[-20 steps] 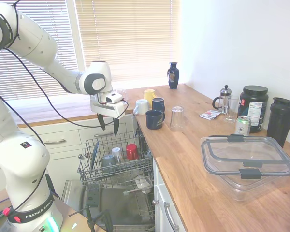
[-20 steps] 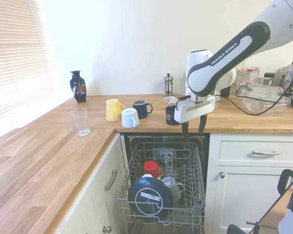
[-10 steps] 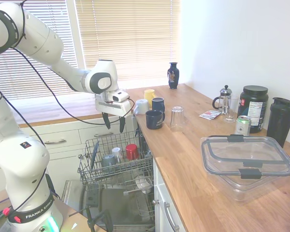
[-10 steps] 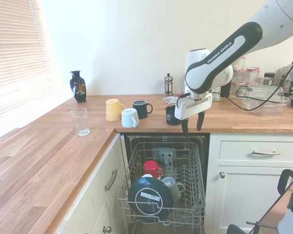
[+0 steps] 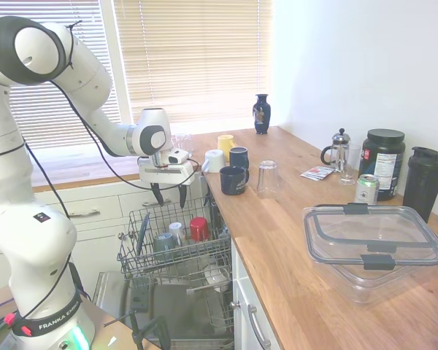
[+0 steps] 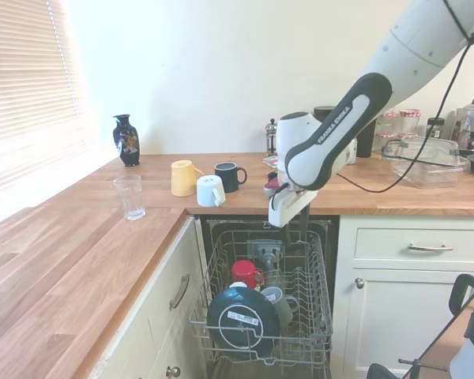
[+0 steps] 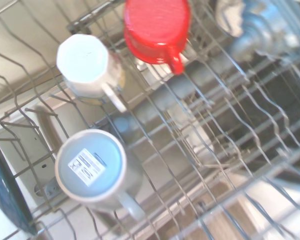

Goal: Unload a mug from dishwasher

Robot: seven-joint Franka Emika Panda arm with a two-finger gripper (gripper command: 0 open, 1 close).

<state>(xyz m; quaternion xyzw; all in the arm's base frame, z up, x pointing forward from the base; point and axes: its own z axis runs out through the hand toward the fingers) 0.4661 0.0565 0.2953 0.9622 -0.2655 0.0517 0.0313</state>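
The red mug (image 5: 198, 228) stands upside down in the dishwasher's pulled-out wire rack (image 5: 204, 257), between a white mug (image 5: 177, 232) and the rack's right side. My gripper (image 5: 168, 197) hangs open over the rack's near part, fingers pointing down, a little above and in front of the mugs, holding nothing. From the other side the red mug (image 6: 245, 273) sits mid-rack (image 6: 316, 324) behind a dark round lid (image 6: 240, 319). The wrist view looks straight down on the red mug (image 7: 157, 27), its handle toward the rack's middle.
A grey mug (image 7: 92, 167) and a white mug (image 7: 87, 65) stand upside down beside the red one. The dishwasher door (image 5: 168, 317) lies open below. On the counter edge above stand navy mugs (image 5: 233, 179), a white mug (image 5: 214, 160), a yellow mug (image 5: 225, 144) and a glass (image 5: 267, 178).
The arm's elbow has swung to the right and the wrist has turned. The gripper has come down slightly toward the rack, still open and empty.
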